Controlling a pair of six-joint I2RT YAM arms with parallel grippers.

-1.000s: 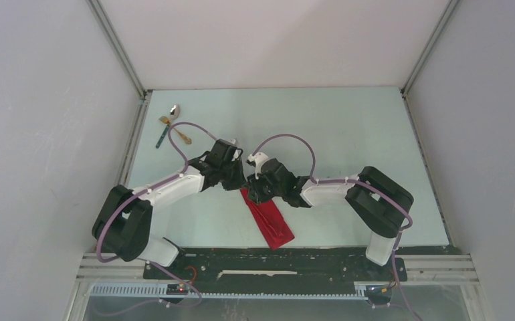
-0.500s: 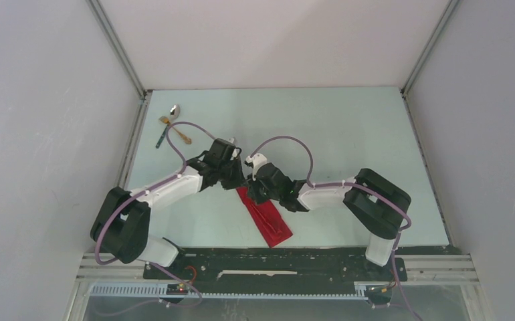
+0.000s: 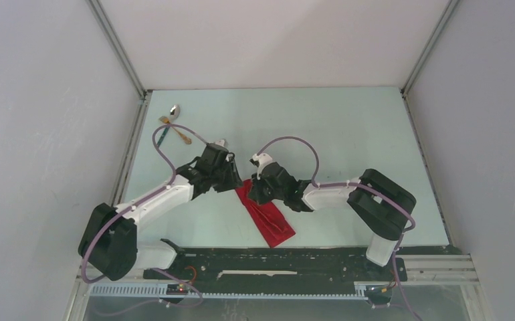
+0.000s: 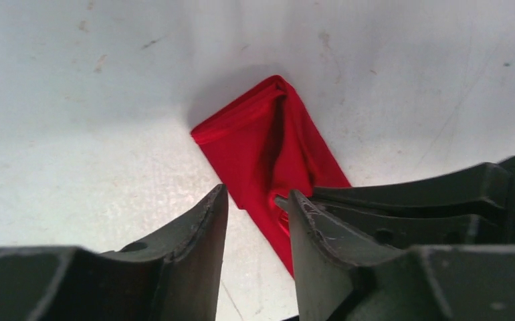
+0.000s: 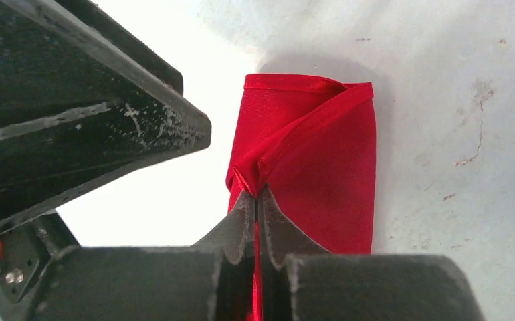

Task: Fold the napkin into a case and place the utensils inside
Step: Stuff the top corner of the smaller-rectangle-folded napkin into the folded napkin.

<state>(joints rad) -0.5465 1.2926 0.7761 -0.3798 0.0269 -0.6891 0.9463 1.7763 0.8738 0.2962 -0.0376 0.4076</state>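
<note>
The red napkin [image 3: 270, 219] lies folded into a long narrow case [image 4: 261, 137] near the table's front, running diagonally. My right gripper [image 3: 250, 194] sits at its far end, shut on a raised fold of the top layer [image 5: 256, 195]. My left gripper [image 3: 232, 185] hovers just left of that end, jaws open with part of the napkin showing between them [image 4: 256, 195]. The utensils lie at the far left corner: a teal-handled silver spoon [image 3: 174, 110] and a gold fork [image 3: 179, 133].
The left side wall and its metal rail [image 3: 133, 144] run close to the utensils. The black base plate [image 3: 275, 261] borders the table's near edge just below the napkin's lower end.
My left gripper has opened, let go of the napkin and drawn back to the left. My right gripper has closed on the napkin's top fold.
</note>
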